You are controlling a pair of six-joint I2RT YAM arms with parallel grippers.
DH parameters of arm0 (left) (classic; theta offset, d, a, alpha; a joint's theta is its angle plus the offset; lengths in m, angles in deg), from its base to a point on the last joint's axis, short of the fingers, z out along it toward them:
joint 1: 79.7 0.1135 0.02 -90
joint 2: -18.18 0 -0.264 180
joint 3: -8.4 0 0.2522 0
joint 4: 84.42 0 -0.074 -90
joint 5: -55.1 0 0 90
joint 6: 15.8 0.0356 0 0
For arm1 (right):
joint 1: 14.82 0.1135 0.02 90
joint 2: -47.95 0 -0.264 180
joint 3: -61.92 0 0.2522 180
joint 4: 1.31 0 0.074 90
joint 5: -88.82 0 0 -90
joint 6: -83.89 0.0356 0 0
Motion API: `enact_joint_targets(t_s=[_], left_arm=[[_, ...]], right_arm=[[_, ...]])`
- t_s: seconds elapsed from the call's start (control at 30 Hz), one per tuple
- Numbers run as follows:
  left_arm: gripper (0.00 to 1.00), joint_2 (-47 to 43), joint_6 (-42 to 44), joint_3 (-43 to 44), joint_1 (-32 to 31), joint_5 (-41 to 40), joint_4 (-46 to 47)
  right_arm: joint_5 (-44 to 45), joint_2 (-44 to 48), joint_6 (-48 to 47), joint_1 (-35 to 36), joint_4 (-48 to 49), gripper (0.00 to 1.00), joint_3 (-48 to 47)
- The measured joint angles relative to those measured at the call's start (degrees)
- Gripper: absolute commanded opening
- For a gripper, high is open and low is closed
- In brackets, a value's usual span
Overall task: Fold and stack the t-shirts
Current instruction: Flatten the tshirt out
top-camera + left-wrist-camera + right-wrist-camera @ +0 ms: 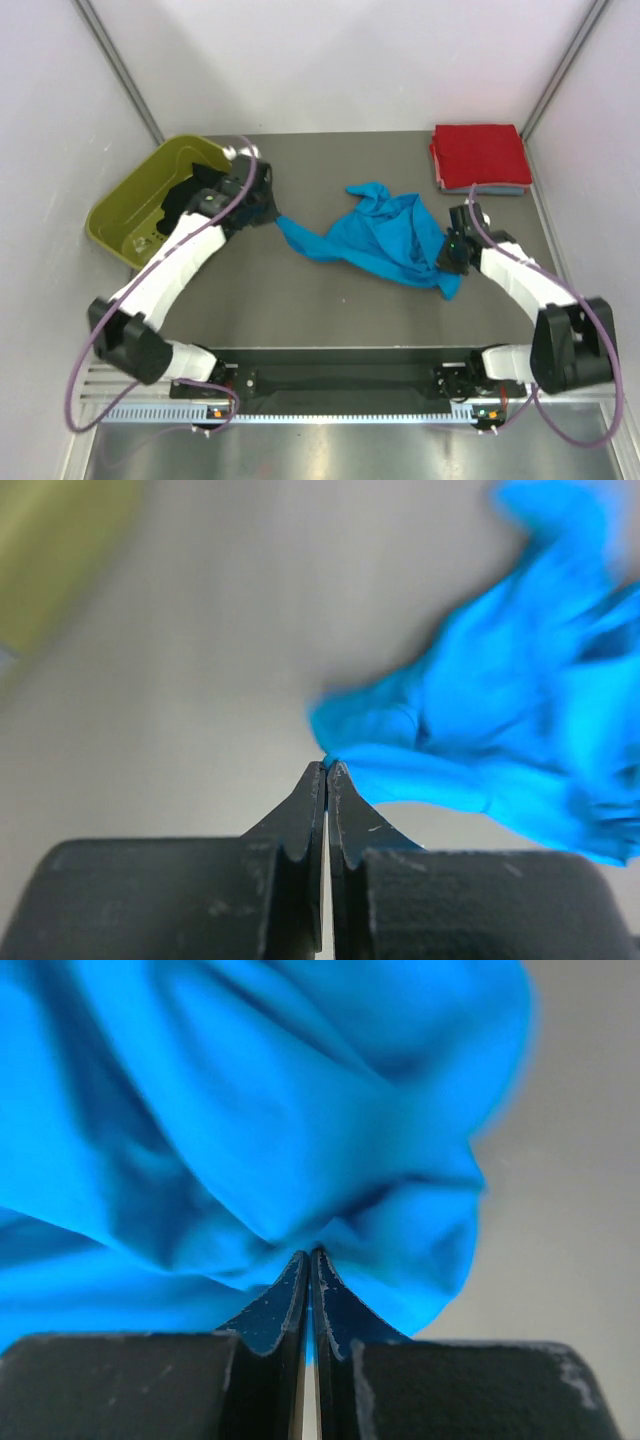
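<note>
Starting with the top view: turquoise t-shirt [385, 240] crumpled mid-surface [300, 310], strung between both arms. Far-left tip pinched shut in the left fingers [270, 217], just beside the olive tub [140, 215]; right edge pinched shut in the right fingers [448, 258]. Probably gripped at two opposite ends so as to pull the cloth apart and spread it flat ahead of folding. Folded red t-shirt [480, 152] parked in the far right corner atop a grey-blue t-shirt [505, 189], well apart from the work area. Likely the stack, set where spreading room is not lost. Tub tilted at far left; contents hard to tell.

Left wrist view: fingers [312, 798] pressed together, no gap, a thin tip of turquoise cloth [500, 710] nipped right at the ends. Small bite only, so judged a weak hold that could slip under tension. Rest of the shirt bunched to the right over the grey surface [200, 660]. Picture blurred, yellowish tub [50, 550] at upper left.

Right wrist view: fingers [288, 1295] closed on a fold of the same shirt [250, 1110], cloth billowing above and filling most of the frame, bare surface [580, 1220] at right. Deeper bite here, looks firmer. Cannot tell whether hem or sleeve. Folding not yet begun; flattening needed first.
</note>
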Motion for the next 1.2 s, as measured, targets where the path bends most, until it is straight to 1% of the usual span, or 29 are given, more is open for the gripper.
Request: enact_joint_targets(t_s=[0.1, 0.17, 0.2, 0.23, 0.27, 0.33, 0.4, 0.5, 0.53, 0.57, 0.67, 0.8, 0.9, 1.07, 1.2], left_arm=[[0.00, -6.14, 2.08, 5.68, 0.00, -3.48, -1.31], [0.00, -8.96, 3.23, 7.52, 0.00, -4.59, -2.62], [0.00, -9.88, 3.76, 8.07, 0.00, -4.90, -3.13], [0.00, -10.43, 4.37, 8.26, 0.00, -4.96, -3.39], [0.00, -10.69, 5.03, 8.28, 0.00, -4.90, -3.74], [0.00, -10.38, 6.03, 8.00, 0.00, -4.13, -4.66], [0.00, -10.12, 6.69, 7.04, 0.00, -3.78, -4.81], [0.00, -10.08, 7.45, 6.08, 0.00, -3.72, -5.33], [0.00, -10.08, 7.87, 6.05, 0.00, -4.04, -5.49], [0.00, -10.08, 8.11, 6.05, 0.00, -4.20, -5.49], [0.00, -9.94, 9.01, 6.05, 0.00, -5.18, -5.53], [0.00, -9.60, 10.14, 6.05, 0.00, -7.21, -5.57], [0.00, -9.49, 11.06, 6.10, 0.00, -9.44, -5.95], [0.00, -9.40, 12.22, 8.20, 0.00, -12.87, -8.02], [0.00, -9.60, 12.59, 10.47, 0.00, -13.57, -8.09]], right_arm=[[-2.54, -6.12, -1.51, 0.42, 1.44, 0.06, -5.14], [-3.82, -7.89, -2.56, 1.33, 1.81, 0.15, -7.72], [-4.17, -8.37, -3.06, 1.99, 1.81, 0.21, -8.94], [-4.26, -8.68, -3.41, 2.73, 1.66, 0.29, -10.19], [-4.07, -8.76, -3.63, 3.23, 1.36, 0.38, -11.21], [-3.37, -8.74, -3.45, 3.78, 0.35, 0.43, -12.87], [-2.73, -8.48, -2.89, 3.80, -0.74, 0.42, -13.14], [-2.47, -7.02, -0.57, 3.74, -3.48, 0.37, -12.26], [-2.69, -5.97, 0.39, 3.74, -4.00, 0.33, -11.34], [-3.06, -4.63, 1.51, 3.74, -4.07, 0.31, -10.08], [-4.68, 0.07, 6.80, 3.87, -4.81, 0.30, -4.83], [-5.35, 3.13, 13.20, 4.83, -5.42, 0.31, 0.61], [-3.19, 3.15, 15.65, 5.55, -5.51, 0.33, 2.10], [1.38, 2.89, 15.30, 5.60, -3.65, 0.35, 2.16], [3.28, -0.39, 13.42, 5.60, -2.47, 0.40, 1.46]])
